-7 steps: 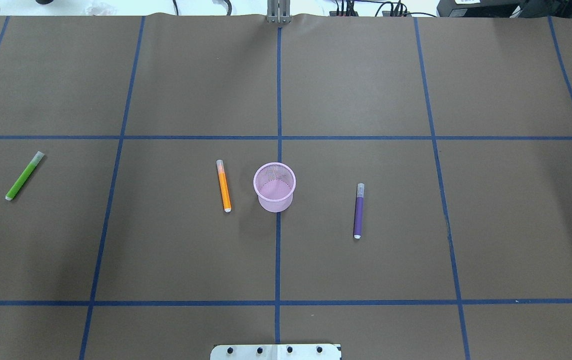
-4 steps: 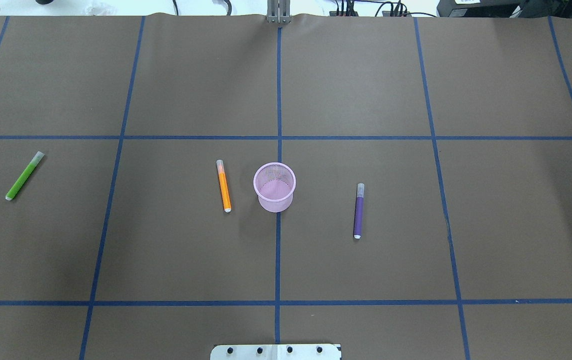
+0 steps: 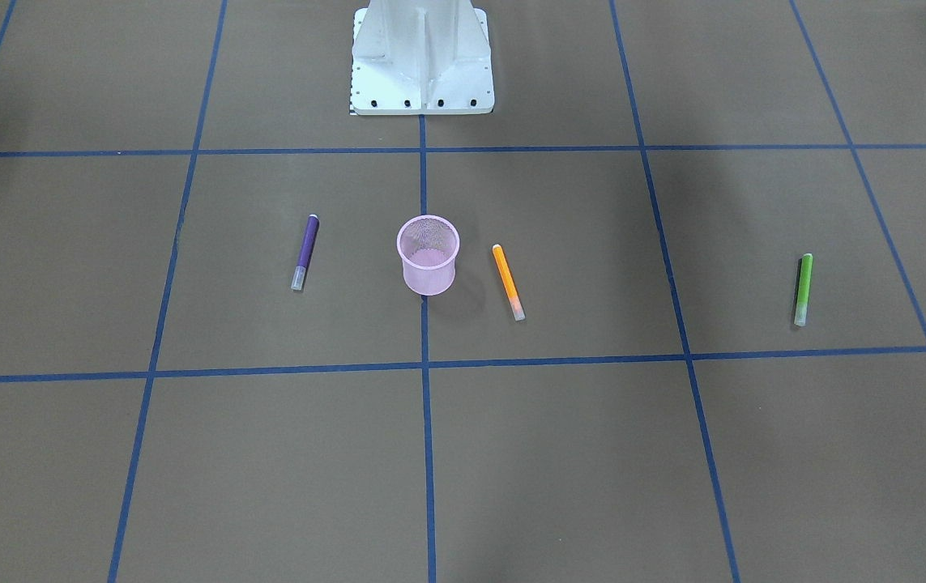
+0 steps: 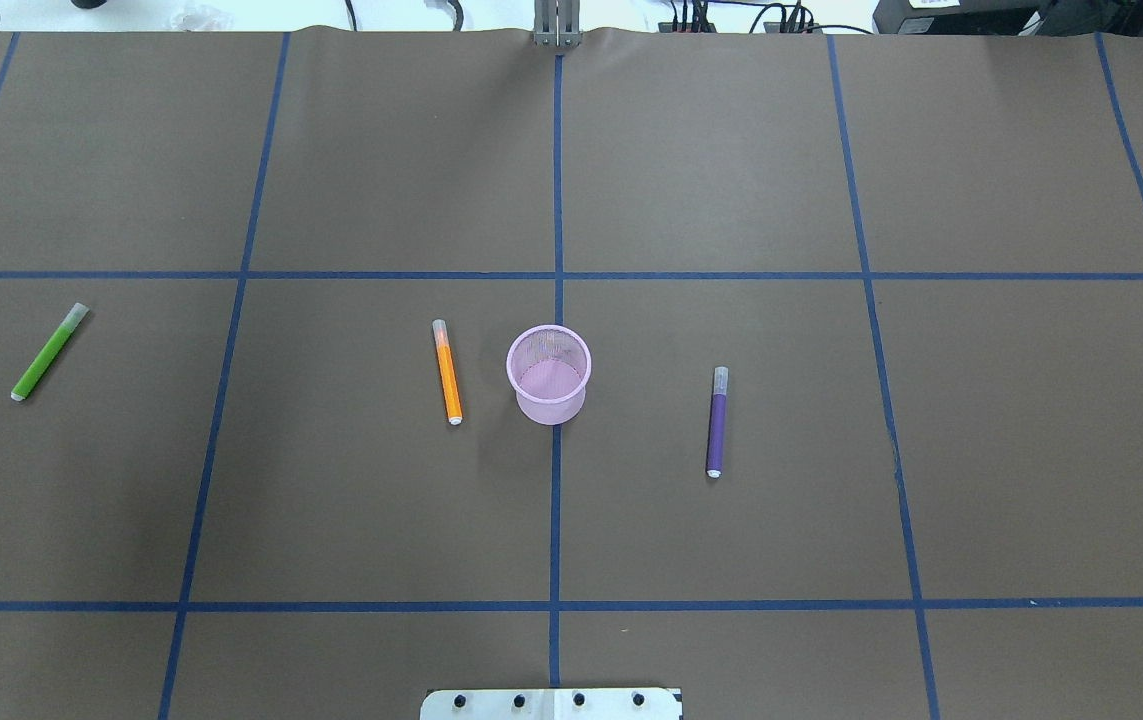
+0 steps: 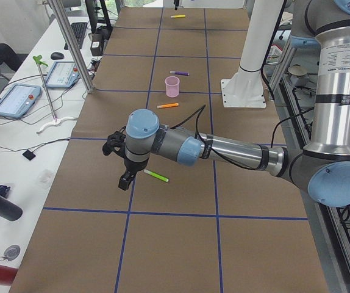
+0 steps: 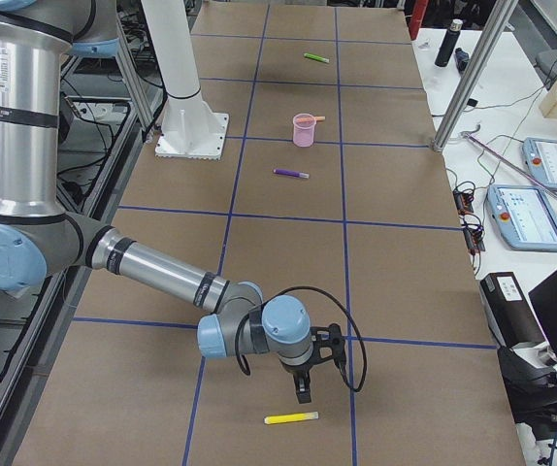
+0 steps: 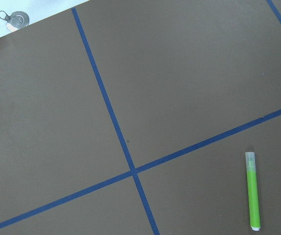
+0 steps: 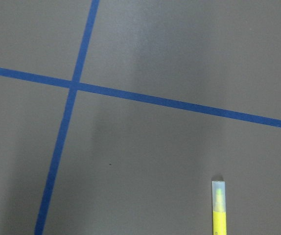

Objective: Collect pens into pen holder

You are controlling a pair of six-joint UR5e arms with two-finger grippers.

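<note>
Overhead exterior shot has the pink mesh pen holder (image 4: 549, 375) standing upright pretty much dead centre on the brown table (image 4: 731, 150), right on the middle blue tape line (image 4: 557, 180). All the pens are lying flat on the table, outside the cup.

The orange pen (image 4: 447, 372) is just beside the holder on the robot's left, close but not touching, clear cap pointing away from the robot. The purple pen (image 4: 717, 421) is on the robot's right, a bit further from the cup, cap also pointing away. The green pen (image 4: 49, 352) is well off to the left and lies at a slant.

The yellow-green pen (image 6: 291, 418) only turns up at the far right end of the table, seen from the exterior left and right cameras and poking into the bottom of the right wrist view.

Arms: the left gripper (image 5: 125, 180) hangs pointing down above the table near the green pen, not touching it. That pen sits in the lower right corner of the left wrist view. The right gripper (image 6: 303, 390) hangs just above the yellow-green pen, also apart from it. Both only show in the side views, and both sets of jaws are spread wide.
</note>
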